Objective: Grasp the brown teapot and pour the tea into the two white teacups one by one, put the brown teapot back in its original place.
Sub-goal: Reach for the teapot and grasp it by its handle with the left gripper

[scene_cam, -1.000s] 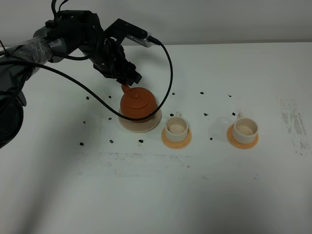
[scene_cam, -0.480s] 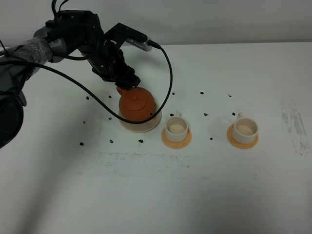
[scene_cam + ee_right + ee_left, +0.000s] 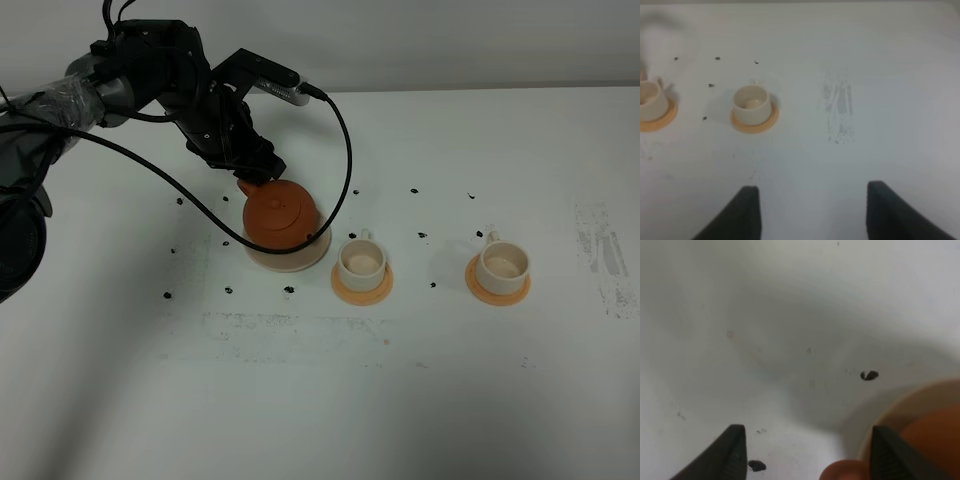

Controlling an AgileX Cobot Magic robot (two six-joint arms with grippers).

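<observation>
Brown teapot [image 3: 281, 215], hand [image 3: 258, 175] now nearer

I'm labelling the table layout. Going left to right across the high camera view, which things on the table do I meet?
brown teapot → first white teacup → second white teacup → grey smudge

L gripper [image 3: 258, 170] angled down, fingers [image 3: 732, 450] spread apart; R gripper [image 3: 812, 215] fingers likewise apart, hovering high.
</observation>
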